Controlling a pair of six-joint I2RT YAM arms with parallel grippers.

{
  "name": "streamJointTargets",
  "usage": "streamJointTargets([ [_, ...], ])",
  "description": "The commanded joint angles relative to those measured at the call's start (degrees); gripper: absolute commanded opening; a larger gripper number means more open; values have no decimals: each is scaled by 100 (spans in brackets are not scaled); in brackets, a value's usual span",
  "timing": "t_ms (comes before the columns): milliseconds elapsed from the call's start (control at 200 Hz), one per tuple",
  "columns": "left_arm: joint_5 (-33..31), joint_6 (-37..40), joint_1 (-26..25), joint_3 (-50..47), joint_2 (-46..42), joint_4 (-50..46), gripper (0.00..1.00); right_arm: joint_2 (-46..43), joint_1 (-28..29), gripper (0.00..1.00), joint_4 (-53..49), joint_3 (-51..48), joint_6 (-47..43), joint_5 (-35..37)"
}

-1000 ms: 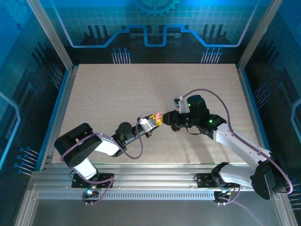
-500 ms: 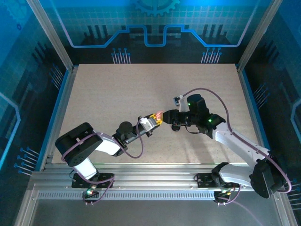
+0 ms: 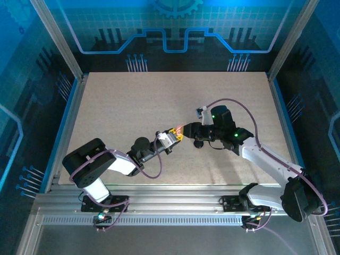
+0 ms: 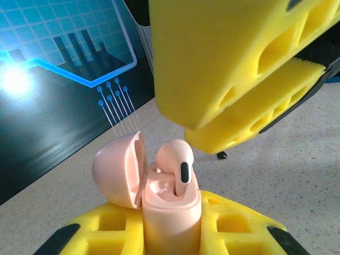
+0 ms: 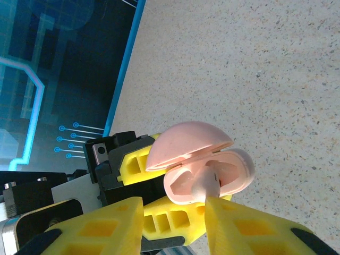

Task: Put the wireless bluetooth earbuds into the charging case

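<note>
Now right gripper, narrowly spread, has neared the charging case left gripper pinches.

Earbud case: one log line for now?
left gripper: grips charging case, lid open | earbud: partly in case | right gripper: open, at earbud

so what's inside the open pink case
A pale pink plastic earbud stands in the pale pink rounded charging case, its stem only partly down. The seat beside it looks empty; the left yellow fingers hide the case's lower body.
</note>
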Motion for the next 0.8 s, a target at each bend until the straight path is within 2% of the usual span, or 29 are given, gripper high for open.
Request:
streamJointTargets([
  [0,21,-13,-50,-5,-169,201,19,24,-70,36,178,-5,61,-65],
  [795,9,-14,-49,-51,-235,205,19,207,-25,35,483,105,-52,-354],
])
